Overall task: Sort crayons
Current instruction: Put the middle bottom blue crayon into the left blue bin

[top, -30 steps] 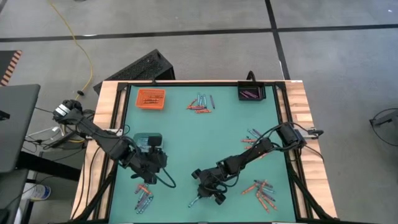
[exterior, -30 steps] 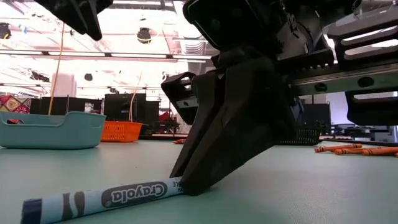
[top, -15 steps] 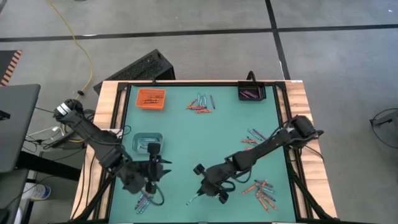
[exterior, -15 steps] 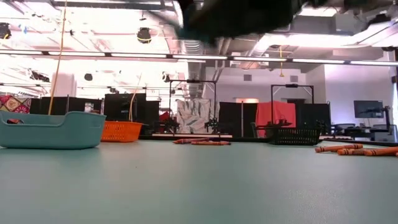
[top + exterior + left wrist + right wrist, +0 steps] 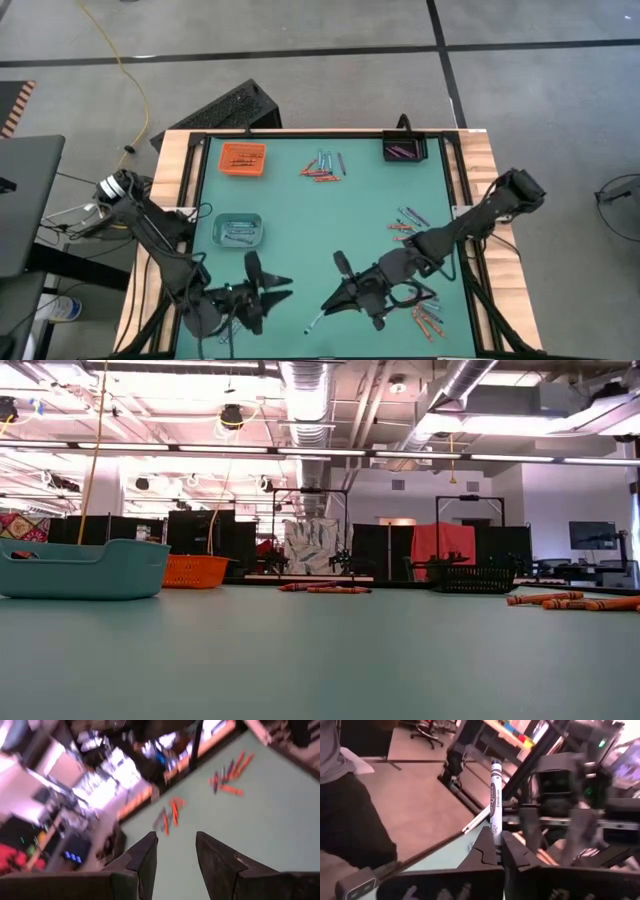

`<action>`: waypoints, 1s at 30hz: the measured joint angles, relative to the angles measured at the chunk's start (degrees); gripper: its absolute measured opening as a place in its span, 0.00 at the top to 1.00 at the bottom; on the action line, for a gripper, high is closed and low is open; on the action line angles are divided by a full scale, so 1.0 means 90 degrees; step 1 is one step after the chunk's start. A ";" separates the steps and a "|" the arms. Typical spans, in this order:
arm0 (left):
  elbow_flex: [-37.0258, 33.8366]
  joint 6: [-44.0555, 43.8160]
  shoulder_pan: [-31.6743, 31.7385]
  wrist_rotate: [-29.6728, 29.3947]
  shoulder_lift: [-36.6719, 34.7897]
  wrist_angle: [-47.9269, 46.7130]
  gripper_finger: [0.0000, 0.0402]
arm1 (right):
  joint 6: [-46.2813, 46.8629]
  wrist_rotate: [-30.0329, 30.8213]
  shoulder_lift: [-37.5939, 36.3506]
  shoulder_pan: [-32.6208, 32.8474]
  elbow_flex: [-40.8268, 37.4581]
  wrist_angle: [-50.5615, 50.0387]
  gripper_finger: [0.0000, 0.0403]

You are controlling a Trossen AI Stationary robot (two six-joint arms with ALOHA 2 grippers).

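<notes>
Teal matte tabletop [image 5: 330, 225] in a bright hall with ceiling ducts carries loose thin crayons [image 5: 322, 166]. Right tool [image 5: 498, 851] pinches a blue-grey paper-wrapped crayon [image 5: 495, 797] above the near edge; left tool [image 5: 175, 855], fingers spread, holds nothing.

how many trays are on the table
3: orange tray at the far left, black tray at the far right, teal tray at the left side. None seems hidden.

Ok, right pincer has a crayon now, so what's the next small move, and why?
Probably hold it still in the air for the left pincer to take. The right pincer is shut on a blue-grey crayon, lifted off the table, and the teal tray at the table's left seems to hold similar ones. The left pincer hangs open nearby, so let it come to the crayon's free end.
</notes>
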 joint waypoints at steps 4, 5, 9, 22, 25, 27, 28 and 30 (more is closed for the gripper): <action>0.0000 0.1739 0.0000 0.0173 0.0449 0.1999 0.69 | -0.0168 0.0000 -0.0090 0.0010 0.0000 0.0135 1.00; 0.0000 0.2165 0.0000 0.0262 0.0550 0.2533 0.69 | -0.0183 0.0000 -0.0091 0.0028 0.0000 0.0173 1.00; 0.0000 0.3504 0.0004 0.0753 0.0925 0.4268 0.69 | -0.0211 0.0000 -0.0066 0.0022 0.0000 0.0200 1.00; 0.0000 0.3336 0.0490 0.2601 0.1107 0.4786 0.69 | -0.0368 0.0000 -0.0038 0.0078 0.0000 0.0265 1.00; 0.0000 0.3200 0.0555 0.2856 0.1107 0.4800 0.69 | -0.0366 0.0000 -0.0038 0.0078 0.0000 0.0254 1.00; 0.0000 0.3157 0.0570 0.3032 0.1107 0.4791 0.69 | -0.0362 0.0000 -0.0038 0.0076 0.0000 0.0257 1.00; 0.0000 0.3126 0.0579 0.3109 0.1107 0.4792 0.69 | -0.0359 -0.0002 -0.0038 0.0076 0.0000 0.0251 1.00; 0.0000 0.3040 0.0580 0.3280 0.1107 0.4806 0.69 | -0.0350 0.0000 -0.0038 0.0075 0.0000 0.0237 1.00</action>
